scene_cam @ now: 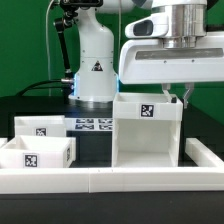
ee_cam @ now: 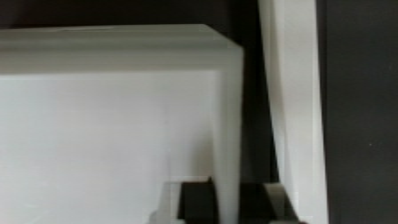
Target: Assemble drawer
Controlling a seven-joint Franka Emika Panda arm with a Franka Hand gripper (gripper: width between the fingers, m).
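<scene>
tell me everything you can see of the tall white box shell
The shell is a tall white plastic box, open on top, with thin walls and a small black-and-white tag on its facing wall. It stands upright on the table, toward the exterior view's right, behind the border rail. The pincer hangs at its far corner on that side; contact cannot be told.

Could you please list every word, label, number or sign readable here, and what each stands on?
No words or numbers are readable in either view.
Triangular sign, symbol too small to read: white robot base.
Square black-and-white tags, patterns only: tall white plastic box-like shell, front shallow white tray, rear shallow white tray, flat white marker board.
</scene>
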